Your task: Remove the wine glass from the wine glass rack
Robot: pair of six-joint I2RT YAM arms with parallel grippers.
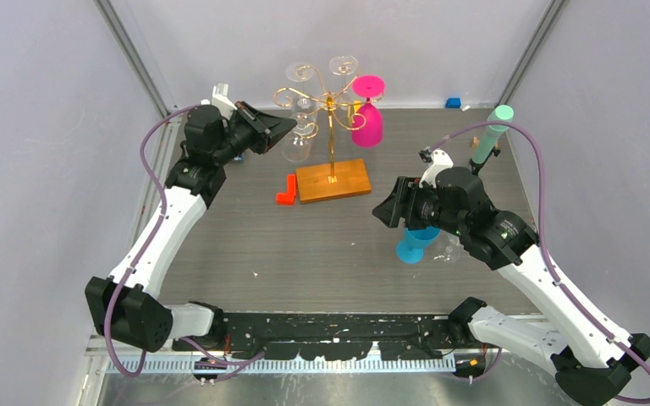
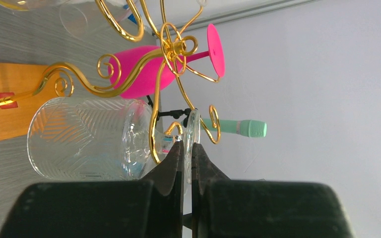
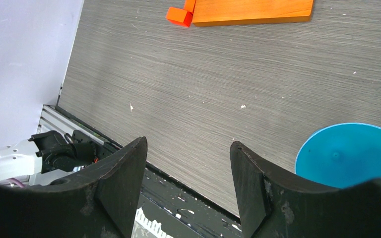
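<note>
**Top view.** The rack [image 1: 332,101] stands mid-table toward the far side, on its wooden base [image 1: 351,179]. The clear glass [image 1: 297,145] hangs at the rack's near-left arm. Its foot is up and its bowl down, so the long axis is upright and the mouth faces the table. The left gripper [image 1: 291,126] reaches in from the left at the glass's upper part. The state of its fingers cannot be made out from here. A pink glass [image 1: 367,123] hangs on the rack's right side, also foot up. A red block [image 1: 287,190] lies touching the base's left end. A mint tube [image 1: 491,135] stands far right.

**Left wrist view.** This adds the grip. The fingers [image 2: 171,163] are together, clamped on the rim of the clear glass's thin foot. The camera is rolled, so the glass reads sideways, with the ribbed bowl to the left and the foot to the right. A gold scroll arm crosses the stem just beside the foot. The glass is not yet off the rack.

**Right wrist view.** The right gripper [image 3: 188,144] has its fingers well apart with nothing between them, over the bare table [image 3: 203,89]. A blue glass [image 3: 349,153] shows at the right edge as a round disc. The base's near edge and the red block show at the top.

Only the top view places this gripper. It is near-right of the base and well apart from the rack, with the blue glass under the arm.
</note>
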